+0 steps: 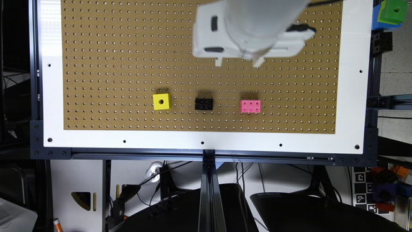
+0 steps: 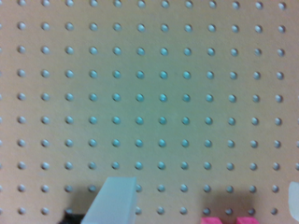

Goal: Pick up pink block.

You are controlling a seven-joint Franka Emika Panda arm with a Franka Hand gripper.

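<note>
Exterior view: the pink block [image 1: 250, 106] lies flat on the brown pegboard [image 1: 112, 64], studs up, its long side running across the picture. It is the block farthest to the exterior view's right, in a row with the black brick [image 1: 204, 104] and the yellow cube [image 1: 161, 101]. The white end effector [image 1: 238, 62] hangs above the board, well apart from the pink block. Its two fingers stand spread apart, holding nothing. In the wrist view, the pink block [image 2: 229, 220] is cut off at the edge.
</note>
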